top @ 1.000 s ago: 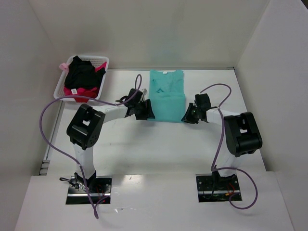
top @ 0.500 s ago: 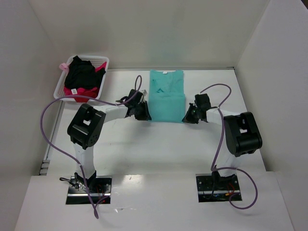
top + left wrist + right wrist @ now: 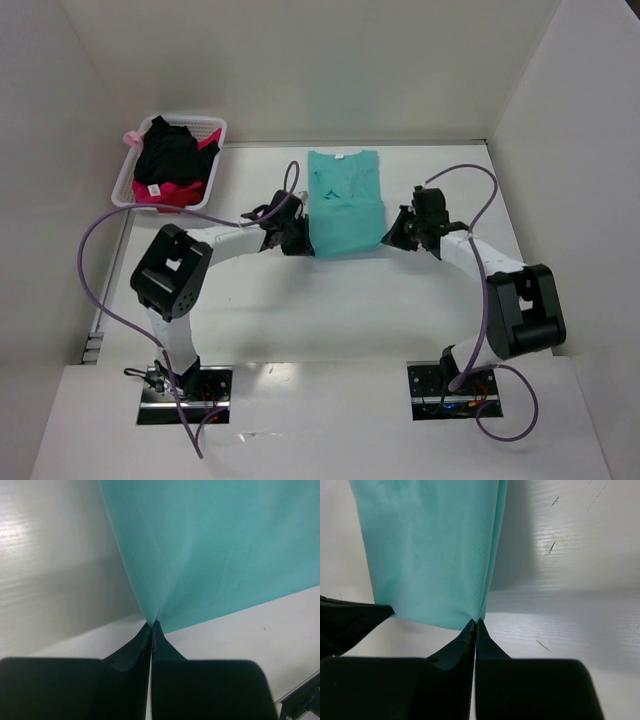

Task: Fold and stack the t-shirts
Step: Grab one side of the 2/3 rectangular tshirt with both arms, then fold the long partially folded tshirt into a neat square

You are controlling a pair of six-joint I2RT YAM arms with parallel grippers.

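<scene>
A teal t-shirt (image 3: pixel 345 200), folded into a long strip, lies in the middle of the white table with its collar at the far end. My left gripper (image 3: pixel 303 240) is shut on its near left corner (image 3: pixel 152 615), the cloth puckering into the pinched tips. On the other side, my right gripper (image 3: pixel 392 236) is shut on the near right corner (image 3: pixel 479 614). Both corners are lifted a little off the table. In the right wrist view, the left gripper's dark fingers (image 3: pixel 350 622) show at the left edge.
A white basket (image 3: pixel 210 134) at the far left holds black and red garments (image 3: pixel 170 160). White walls close in the table at the back and on both sides. Purple cables (image 3: pixel 100 250) loop from both arms.
Both grippers have closed on the near corners of the teal t-shirt and started raising its near edge. The right arm has lifted its gripper higher.
</scene>
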